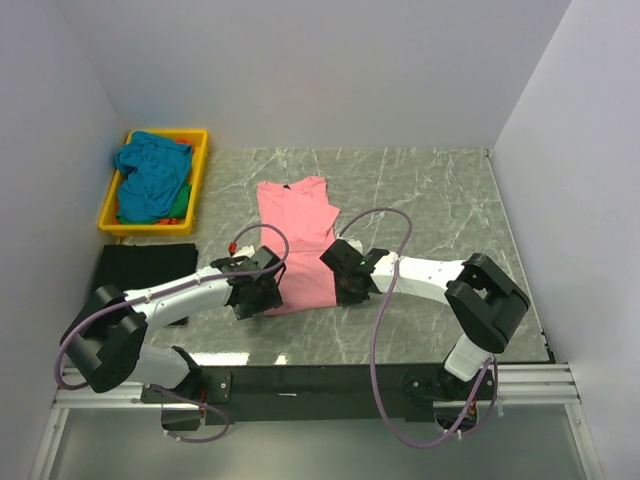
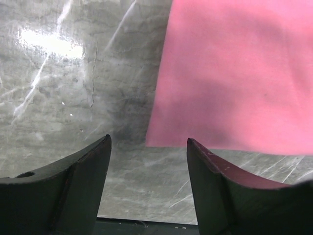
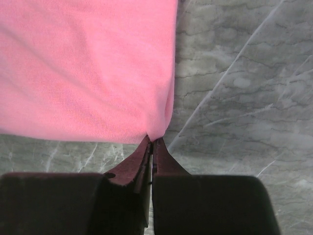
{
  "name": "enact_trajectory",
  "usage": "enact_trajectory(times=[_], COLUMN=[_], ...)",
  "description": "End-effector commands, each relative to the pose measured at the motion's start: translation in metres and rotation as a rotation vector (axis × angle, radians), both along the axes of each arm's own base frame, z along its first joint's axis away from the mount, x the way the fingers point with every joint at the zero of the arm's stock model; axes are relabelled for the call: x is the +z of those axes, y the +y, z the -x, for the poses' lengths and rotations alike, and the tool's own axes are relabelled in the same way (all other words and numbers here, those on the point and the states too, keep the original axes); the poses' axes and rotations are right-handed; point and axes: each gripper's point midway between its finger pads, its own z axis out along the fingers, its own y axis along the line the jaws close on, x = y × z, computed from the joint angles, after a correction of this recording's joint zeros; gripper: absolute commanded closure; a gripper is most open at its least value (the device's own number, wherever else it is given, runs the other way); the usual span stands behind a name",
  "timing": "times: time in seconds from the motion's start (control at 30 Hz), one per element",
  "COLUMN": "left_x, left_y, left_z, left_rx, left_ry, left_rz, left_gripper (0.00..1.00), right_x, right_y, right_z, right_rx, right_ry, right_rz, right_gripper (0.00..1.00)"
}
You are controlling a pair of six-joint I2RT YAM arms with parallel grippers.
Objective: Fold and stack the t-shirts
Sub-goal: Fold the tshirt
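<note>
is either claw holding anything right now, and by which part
The right claw is shut on the pink t-shirt, pinching its near right hem corner. The left claw is open, holding nothing.

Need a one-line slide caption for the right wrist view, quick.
Right gripper pinched shut on a corner of the salmon pink t-shirt, which lies spread on the grey marbled table.

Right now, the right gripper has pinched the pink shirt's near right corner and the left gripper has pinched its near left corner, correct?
Not quite. The left gripper is open: the left wrist view shows its jaws apart by the pink shirt at its near left corner, clamping nothing. The right gripper is indeed shut on the near right corner.
</note>
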Motion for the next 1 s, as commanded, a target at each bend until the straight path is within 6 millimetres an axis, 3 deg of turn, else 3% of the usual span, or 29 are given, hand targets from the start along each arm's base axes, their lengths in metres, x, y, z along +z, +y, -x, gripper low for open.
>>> enact_trajectory(times=[0.0, 0.17, 0.53, 0.8, 0.9, 0.93, 0.97], left_x=[0.009, 0.004, -0.029, -0.05, -0.056, -0.058, -0.059], left_y=[-0.007, -0.008, -0.008, -0.003, -0.002, -0.002, -0.002], left_z=[-0.017, -0.018, 0.004, 0.029, 0.035, 0.038, 0.041], left_rx=[0.034, 0.03, -0.01, -0.035, -0.041, -0.048, -0.051], left_ry=[-0.05, -0.026, 0.106, 0.209, 0.233, 0.251, 0.264], left_rz=[0.024, 0.022, 0.0, -0.038, -0.042, -0.037, -0.04], left_gripper=[0.32, 0.48, 0.49, 0.62, 0.77, 0.94, 0.99], right_x=[-0.024, -0.025, -0.024, -0.022, -0.022, -0.022, -0.023], right_y=[-0.022, -0.021, -0.021, -0.021, -0.021, -0.022, -0.023], right_z=[0.022, 0.022, 0.022, 0.021, 0.021, 0.023, 0.025], right_rx=[0.011, 0.014, 0.018, 0.019, 0.023, 0.027, 0.033], right_ry=[0.078, 0.076, 0.077, 0.067, 0.069, 0.073, 0.078], right_rz=[0.082, 0.078, 0.076, 0.077, 0.076, 0.075, 0.072], right_gripper=[1.0, 1.0, 1.0, 1.0, 1.0, 1.0, 1.0])
